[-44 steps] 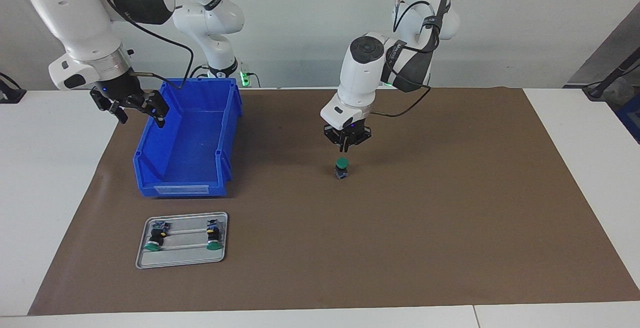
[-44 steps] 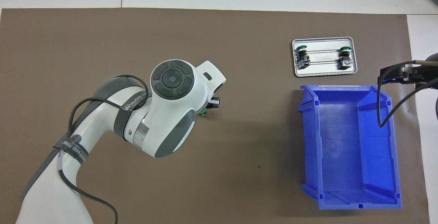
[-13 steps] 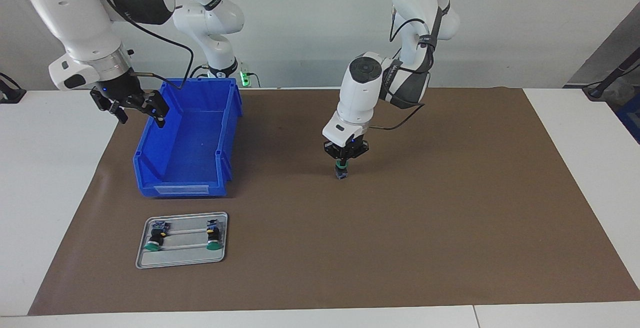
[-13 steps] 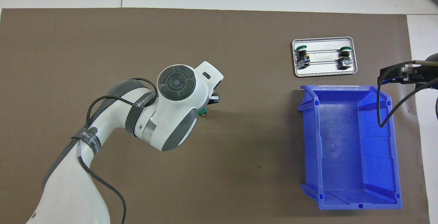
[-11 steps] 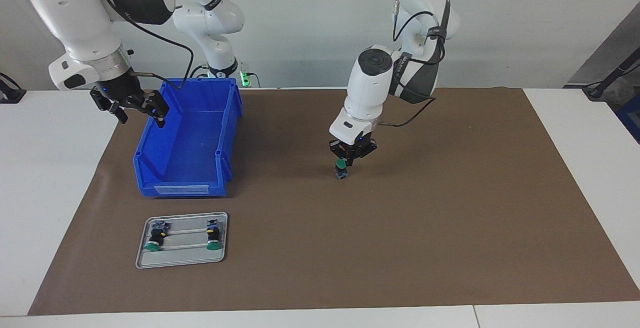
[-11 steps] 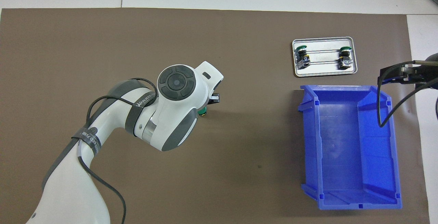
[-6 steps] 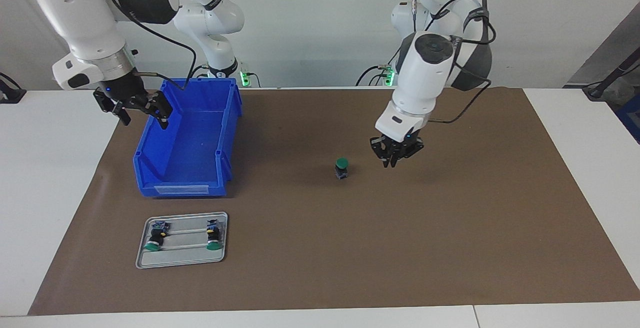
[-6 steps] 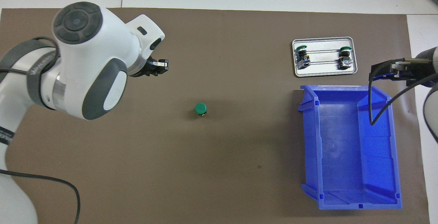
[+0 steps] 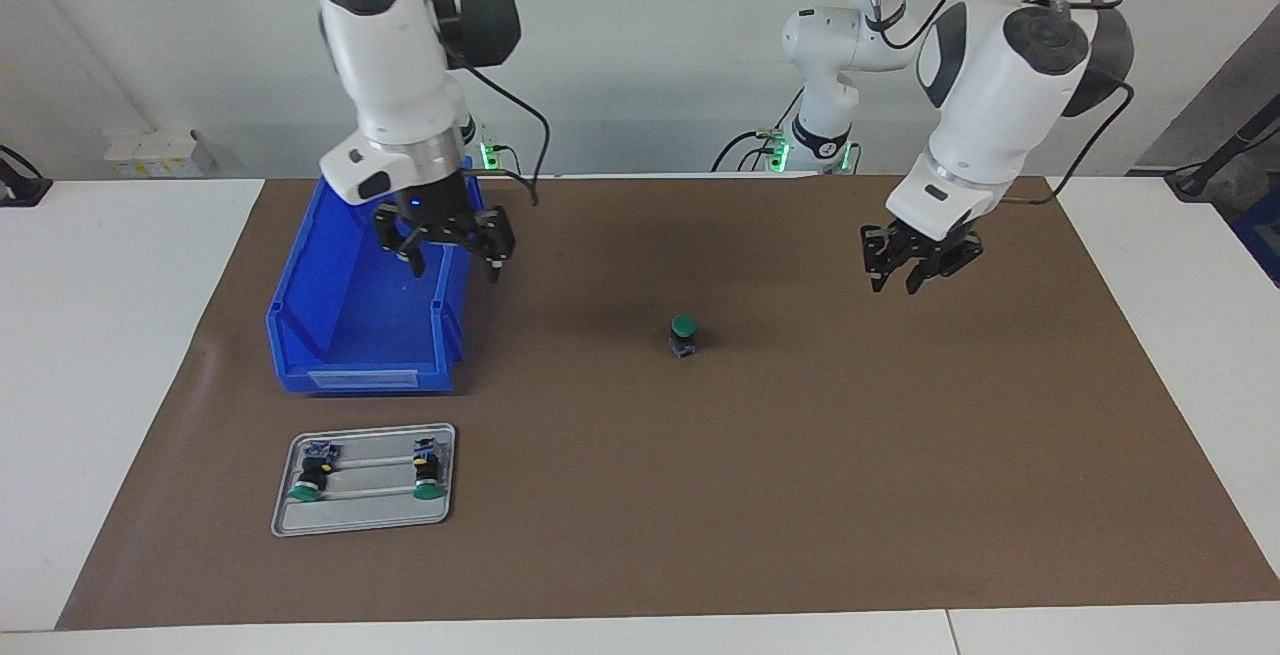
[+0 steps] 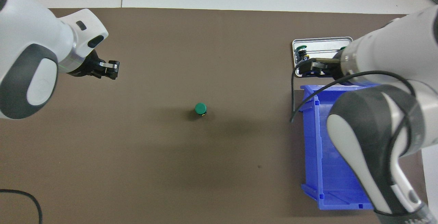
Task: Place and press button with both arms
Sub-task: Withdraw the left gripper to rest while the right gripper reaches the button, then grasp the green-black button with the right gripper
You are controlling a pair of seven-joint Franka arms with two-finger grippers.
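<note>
The button [image 9: 683,333] stands upright on the brown mat [image 9: 800,495], green cap up, near the table's middle; it also shows in the overhead view [image 10: 200,108]. Nothing touches it. My left gripper [image 9: 895,285] hangs open and empty above the mat, off toward the left arm's end from the button; it also shows in the overhead view [image 10: 113,70]. My right gripper [image 9: 455,272] is open wide and empty, above the blue bin's [image 9: 360,375] wall that faces the button. In the overhead view the right gripper [image 10: 306,68] covers part of the tray.
A grey metal tray [image 9: 360,525] lies on the mat farther from the robots than the bin and holds two other green-capped buttons [image 9: 307,480] [image 9: 428,475]. The bin [image 10: 320,155] has nothing in it. White tabletop borders the mat.
My left gripper came down onto the button's cap, then lifted off and moved toward the left arm's end, opening. My right gripper swung across the bin toward the table's middle.
</note>
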